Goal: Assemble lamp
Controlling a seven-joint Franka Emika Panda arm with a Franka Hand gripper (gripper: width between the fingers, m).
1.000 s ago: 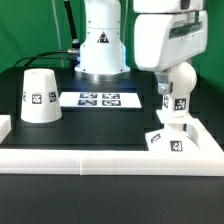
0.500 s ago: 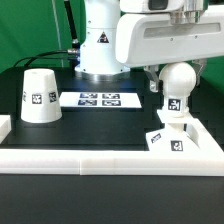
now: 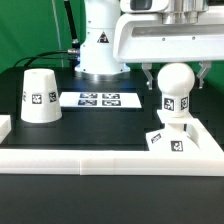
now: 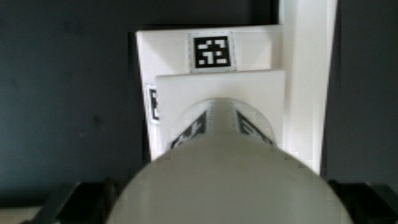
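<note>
- Table (image 3: 20, 70): black top. We see all the parts standing on it.
- Arm (image 3: 100, 40): the white pedestal stands at the far middle of the table. The wrist housing reaches over the right side of the scene.
- Border rail (image 3: 100, 160): a long white rail runs along the near edge, with short returns at the left and right ends. In the wrist view we see a stretch of it (image 4: 306, 60) lying just beside the base.
- Gripper (image 3: 176, 76): it hangs above the right side and points down. Its jaws are spread, with one dark finger (image 3: 148, 78) on each side of the bulb's ball. We see the left finger touching the ball in the exterior view. On the right side we cannot tell whether the finger touches.
- Marker board (image 3: 100, 99): it lies flat at the middle of the table, in front of the pedestal.
- Shade (image 3: 40, 97): it stands at the left with its wide end down and one tag facing the camera. It is well apart from the other lamp parts.
- Base (image 3: 172, 138): this blocky tagged part stands at the near right, just behind the rail. The wrist view shows its top tag (image 4: 214, 50).
- Bulb (image 3: 177, 85): it stands upright on the base, neck down, with a tag on the neck. In the wrist view its ball (image 4: 222, 165) fills the foreground between the fingers. We cannot tell how firmly it is seated.
</note>
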